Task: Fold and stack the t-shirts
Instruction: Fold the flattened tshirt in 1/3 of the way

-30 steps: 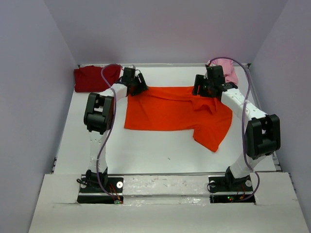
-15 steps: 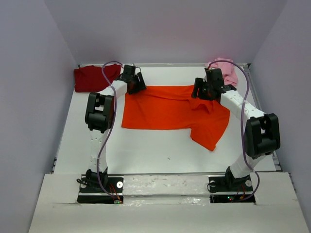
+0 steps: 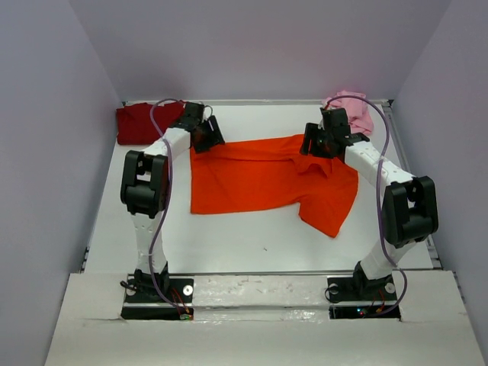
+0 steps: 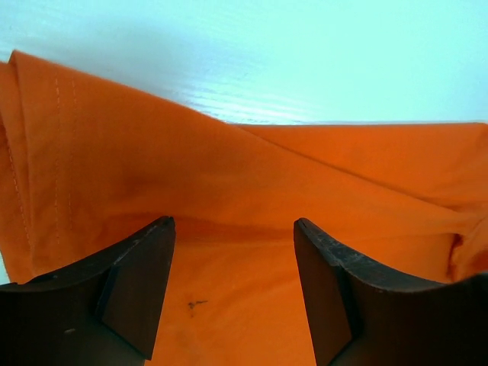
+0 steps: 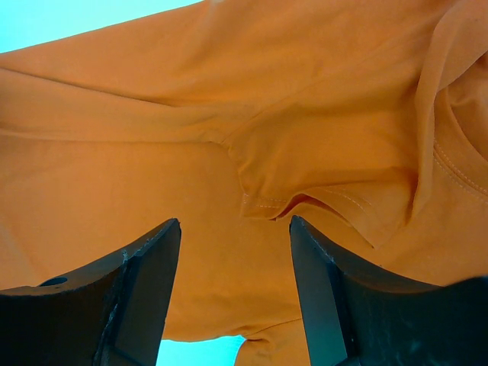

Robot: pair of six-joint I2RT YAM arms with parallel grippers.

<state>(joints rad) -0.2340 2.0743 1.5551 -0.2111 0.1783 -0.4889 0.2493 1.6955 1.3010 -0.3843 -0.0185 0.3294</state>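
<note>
The bright orange t-shirt [image 3: 259,175] lies spread across the middle of the white table, with one sleeve and the hem trailing towards the front right. My left gripper [image 3: 206,137] is over the shirt's back left corner, open, with flat orange cloth [image 4: 229,175] between its fingers [image 4: 137,274]. Over the back right part my right gripper [image 3: 316,145] is also open, straddling a folded sleeve seam [image 5: 305,202]. The dark red t-shirt [image 3: 139,123] lies folded flat in the back left corner. The pale pink t-shirt [image 3: 354,113] is crumpled in the back right corner.
Grey walls close in the white table [image 3: 252,240] at the back and on both sides. A raised white ledge [image 3: 259,286] runs along the near edge between the two arm bases. Cables loop over both arms.
The left gripper has shifted left along the back edge, and the orange shirt's left side has moved left and a little nearer. The right gripper has barely moved.
</note>
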